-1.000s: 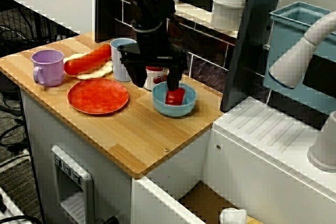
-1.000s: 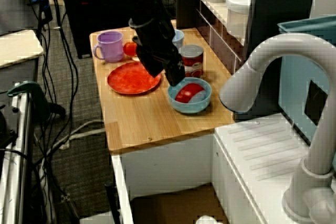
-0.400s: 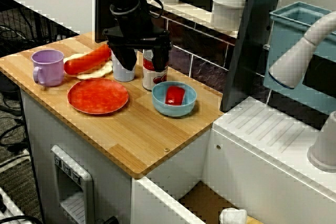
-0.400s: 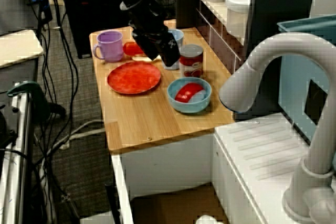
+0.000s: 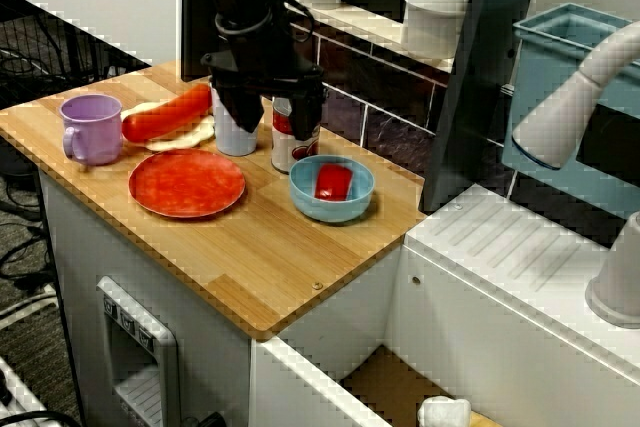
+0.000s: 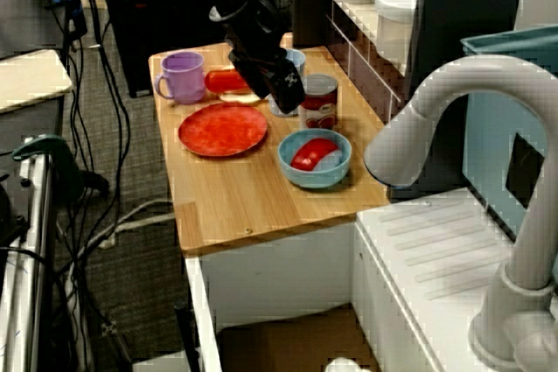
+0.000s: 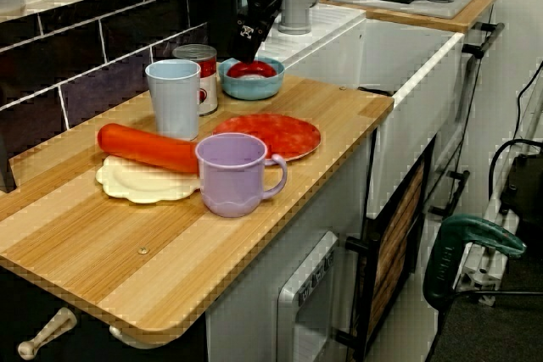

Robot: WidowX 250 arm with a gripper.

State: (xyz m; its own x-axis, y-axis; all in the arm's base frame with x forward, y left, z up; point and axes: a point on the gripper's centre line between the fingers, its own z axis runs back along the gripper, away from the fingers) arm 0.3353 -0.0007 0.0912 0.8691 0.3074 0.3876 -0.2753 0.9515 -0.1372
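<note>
In the front view my black gripper [image 5: 274, 112] hangs open and empty, fingers spread wide, above a red-labelled can [image 5: 291, 150] and a light blue cup [image 5: 231, 133]. Right of the can a blue bowl [image 5: 303, 195] holds a red block [image 5: 332, 182]. In the view from the sink side the gripper [image 6: 281, 90] is up and left of that bowl [image 6: 291, 168], near the can [image 6: 319, 106]. The view along the counter shows the gripper [image 7: 251, 23] just above the bowl [image 7: 251, 86].
On the wooden counter lie a red plate [image 5: 186, 184], a purple mug [image 5: 91, 128] and an orange sausage [image 5: 166, 115] on a cream plate [image 5: 196, 136]. White jars [image 5: 434, 15] stand on the back shelf. A dark post [image 5: 478, 87] and a white drainer [image 5: 520, 267] lie to the right.
The gripper drew away from above the blue bowl's edge, leaving the red block in it, and moved back-left over the can and cup. In the last half second it barely shifted.
</note>
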